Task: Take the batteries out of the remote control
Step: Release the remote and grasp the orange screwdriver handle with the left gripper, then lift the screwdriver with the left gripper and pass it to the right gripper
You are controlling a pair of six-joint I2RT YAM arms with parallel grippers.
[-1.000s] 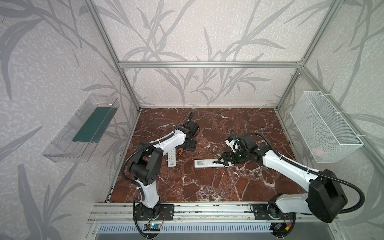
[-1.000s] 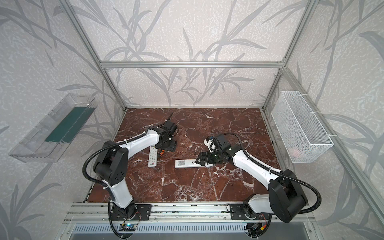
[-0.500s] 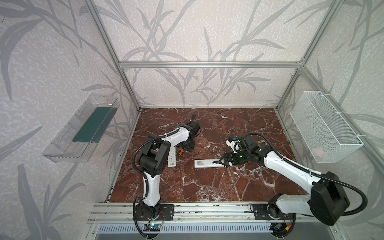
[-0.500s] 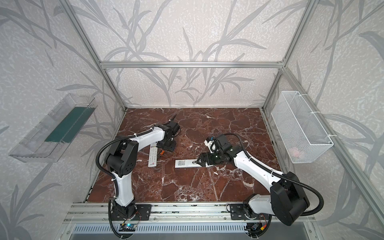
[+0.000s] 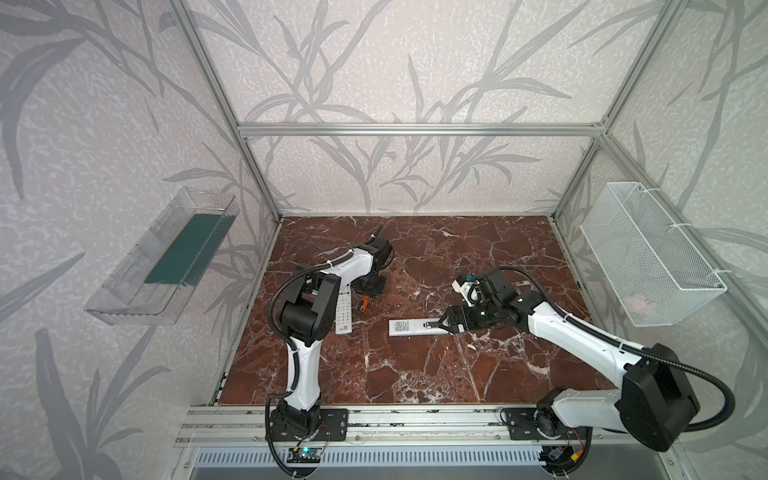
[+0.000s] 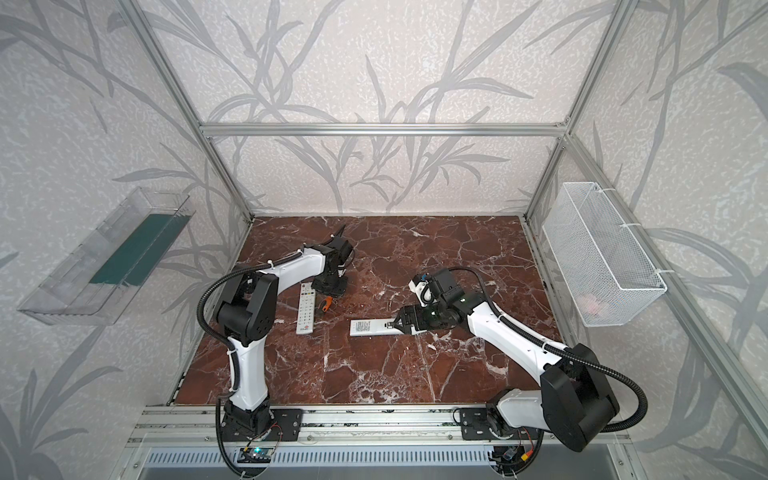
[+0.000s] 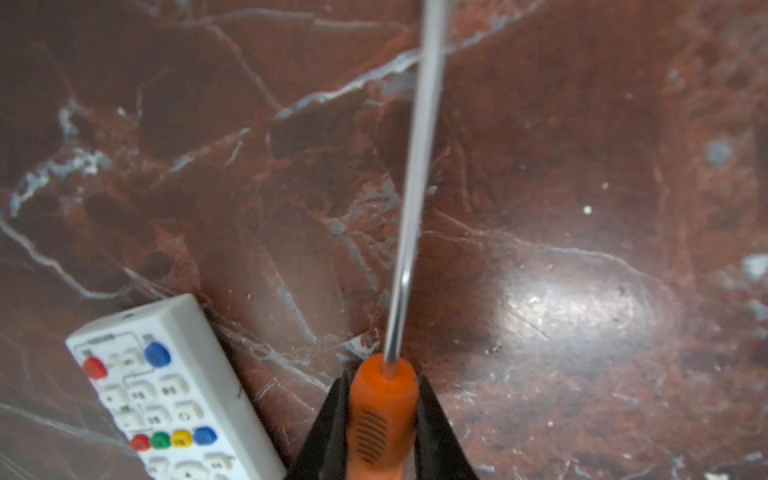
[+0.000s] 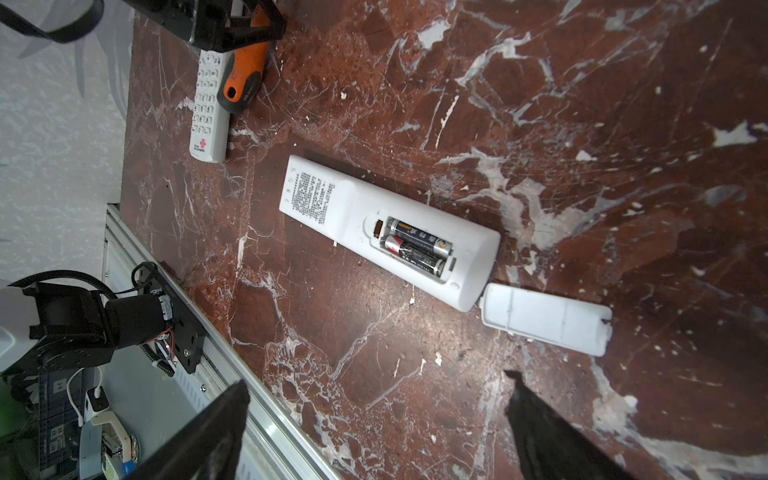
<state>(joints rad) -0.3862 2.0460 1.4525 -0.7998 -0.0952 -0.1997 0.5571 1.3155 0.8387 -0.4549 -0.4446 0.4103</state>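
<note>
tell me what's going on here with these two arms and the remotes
The left gripper is clamped on the orange screwdriver, beside a button-side-up remote. The face-down remote has its cover off and lying at its end; both batteries sit in the open compartment. The right gripper is open near that remote, holding nothing.

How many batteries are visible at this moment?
2. One battery and the other battery lie side by side in the open compartment of the face-down remote mid-table. The button-up remote may hide more.
</note>
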